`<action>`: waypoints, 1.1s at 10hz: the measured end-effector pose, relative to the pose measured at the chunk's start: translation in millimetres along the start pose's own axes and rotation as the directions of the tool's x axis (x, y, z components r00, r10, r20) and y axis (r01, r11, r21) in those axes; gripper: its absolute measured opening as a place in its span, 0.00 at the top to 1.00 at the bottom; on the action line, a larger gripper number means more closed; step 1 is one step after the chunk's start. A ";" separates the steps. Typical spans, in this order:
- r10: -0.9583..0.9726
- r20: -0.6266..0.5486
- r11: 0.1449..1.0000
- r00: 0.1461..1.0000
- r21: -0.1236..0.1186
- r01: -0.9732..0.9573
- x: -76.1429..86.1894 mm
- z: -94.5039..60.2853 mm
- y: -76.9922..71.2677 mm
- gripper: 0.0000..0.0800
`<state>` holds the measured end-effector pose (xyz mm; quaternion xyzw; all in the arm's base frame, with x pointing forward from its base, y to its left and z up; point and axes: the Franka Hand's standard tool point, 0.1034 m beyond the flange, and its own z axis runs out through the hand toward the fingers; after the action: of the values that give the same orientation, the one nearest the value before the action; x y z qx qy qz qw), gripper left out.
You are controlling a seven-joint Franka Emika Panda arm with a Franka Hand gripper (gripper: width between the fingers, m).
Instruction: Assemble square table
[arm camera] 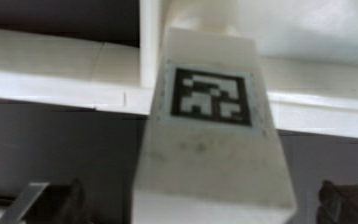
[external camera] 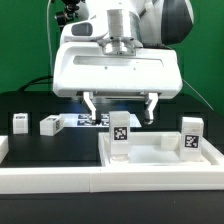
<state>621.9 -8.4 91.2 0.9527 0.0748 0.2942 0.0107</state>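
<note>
The white square tabletop (external camera: 160, 152) lies flat at the exterior view's right, its raised rim (arm camera: 60, 65) crossing the wrist view. A white tagged leg (external camera: 120, 136) stands upright on its near left corner. My gripper (external camera: 121, 116) hangs open right over that leg, a finger on either side of its top. In the wrist view the leg (arm camera: 202, 140) fills the middle, with dark gaps between it and both fingers (arm camera: 51, 202). A second leg (external camera: 192, 137) stands upright at the slab's right side. Two more legs (external camera: 20, 123) (external camera: 50, 124) rest on the black surface at the left.
The marker board (external camera: 84, 121) lies flat behind the standing leg, under the gripper body. A long white rail (external camera: 90, 180) borders the black surface along the front. A green backdrop stands behind the arm.
</note>
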 end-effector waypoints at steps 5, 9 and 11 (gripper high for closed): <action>0.034 0.210 0.990 0.977 0.127 -0.062 -2.7 -2.9 -27.6 0.19; -0.024 0.426 0.973 0.904 0.216 -0.076 2.0 -4.9 -21.2 0.19; -0.045 0.462 0.970 0.886 0.233 -0.073 3.3 -3.4 -21.3 0.19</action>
<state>619.8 13.1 94.5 0.9898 0.0988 0.0469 -0.0911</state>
